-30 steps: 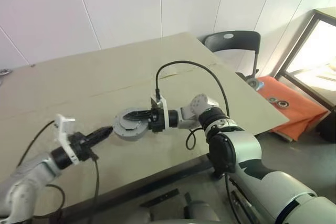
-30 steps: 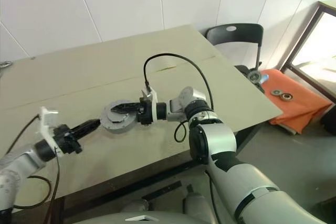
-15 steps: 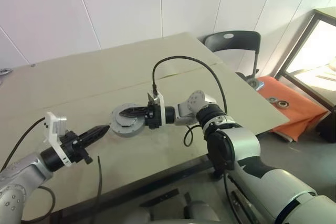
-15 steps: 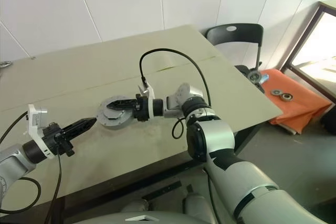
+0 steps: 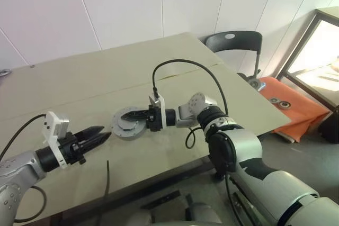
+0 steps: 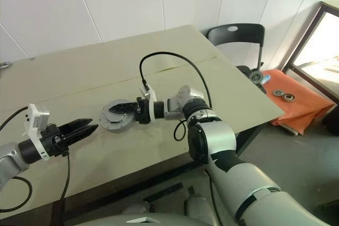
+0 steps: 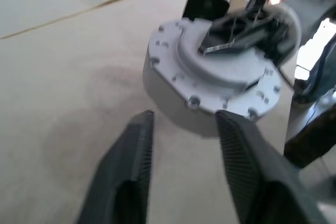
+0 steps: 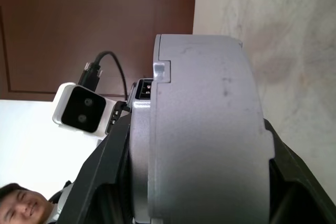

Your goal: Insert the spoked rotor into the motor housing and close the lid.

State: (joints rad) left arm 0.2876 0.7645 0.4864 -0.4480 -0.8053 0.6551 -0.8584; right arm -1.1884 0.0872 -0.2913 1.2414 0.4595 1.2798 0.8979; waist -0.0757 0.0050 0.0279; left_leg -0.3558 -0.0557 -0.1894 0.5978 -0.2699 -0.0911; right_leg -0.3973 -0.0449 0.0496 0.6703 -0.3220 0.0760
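Observation:
The motor housing (image 5: pixel 128 126) is a round grey squat part with a bolted grey lid on top, held up above the beige table (image 5: pixel 79 78). My right gripper (image 5: pixel 127 114) reaches level across it from the right. In the right wrist view the housing (image 8: pixel 205 103) sits between both black fingers (image 8: pixel 105 171), which are closed on it. My left gripper (image 5: pixel 99 133) hovers just left of the housing, open with nothing between its fingers (image 7: pixel 131 150). The lid (image 7: pixel 220 61) carries a finger of the right gripper. The spoked rotor is hidden.
A black cable (image 5: pixel 185 67) arcs over the right wrist. Beyond the table's right corner stand a black chair (image 5: pixel 233 43) and an orange mat (image 5: pixel 291 104) with metal rings. The table's front edge (image 5: pixel 153 175) runs close below the arms. A person (image 8: pixel 21 203) appears past the housing.
My left gripper has gone from shut to open, has rolled, and has drawn back slightly from the housing. The right gripper stays on the housing.

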